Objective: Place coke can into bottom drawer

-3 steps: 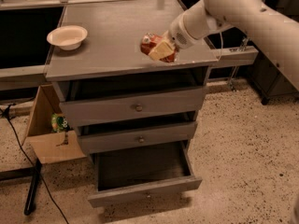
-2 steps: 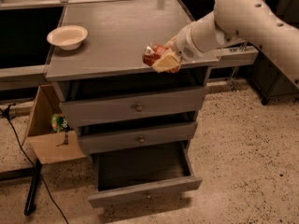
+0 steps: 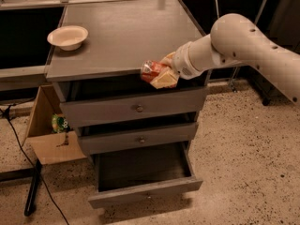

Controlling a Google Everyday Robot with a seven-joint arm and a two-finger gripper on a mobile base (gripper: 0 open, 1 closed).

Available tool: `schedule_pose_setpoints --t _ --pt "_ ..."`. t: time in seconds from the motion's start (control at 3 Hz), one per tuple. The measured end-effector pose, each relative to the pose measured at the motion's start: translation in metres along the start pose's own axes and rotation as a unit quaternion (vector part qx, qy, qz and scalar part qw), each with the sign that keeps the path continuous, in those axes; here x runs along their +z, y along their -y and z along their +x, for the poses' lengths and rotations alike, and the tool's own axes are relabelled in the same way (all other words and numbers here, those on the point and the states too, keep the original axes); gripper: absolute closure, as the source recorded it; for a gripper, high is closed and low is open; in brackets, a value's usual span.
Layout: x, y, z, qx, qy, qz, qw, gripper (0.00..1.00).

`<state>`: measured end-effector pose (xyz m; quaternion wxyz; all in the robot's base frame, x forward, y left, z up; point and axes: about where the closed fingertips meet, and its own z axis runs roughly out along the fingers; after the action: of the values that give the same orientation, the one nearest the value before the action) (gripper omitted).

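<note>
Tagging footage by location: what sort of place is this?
Probably a lab or workshop: speckled floor, grey three-drawer wooden cabinet, cardboard box. The gripper holds a red aluminium coke can above the cabinet's front edge.

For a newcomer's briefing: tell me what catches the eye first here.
The white arm reaches in from the right of the view, its pincer shut on the can at the front edge of the cabinet top. Below, the bottom drawer stands pulled open, dark inside. A white bowl sits at the top's back left.

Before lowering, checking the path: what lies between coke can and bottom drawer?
Camera view: two upper drawers, below the gripper holding the coke can at the countertop edge.
</note>
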<state>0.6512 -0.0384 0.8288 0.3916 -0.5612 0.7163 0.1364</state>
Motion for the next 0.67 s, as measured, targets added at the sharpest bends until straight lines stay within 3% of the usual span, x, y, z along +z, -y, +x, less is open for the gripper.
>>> schedule_pose_setpoints --t 0.33,0.67 --pt "0.001 -0.003 -0.002 -0.007 0.001 -0.002 1.0 1.0" --pt "0.004 -0.022 -0.001 -0.038 0.012 -0.005 0.9992 1.0"
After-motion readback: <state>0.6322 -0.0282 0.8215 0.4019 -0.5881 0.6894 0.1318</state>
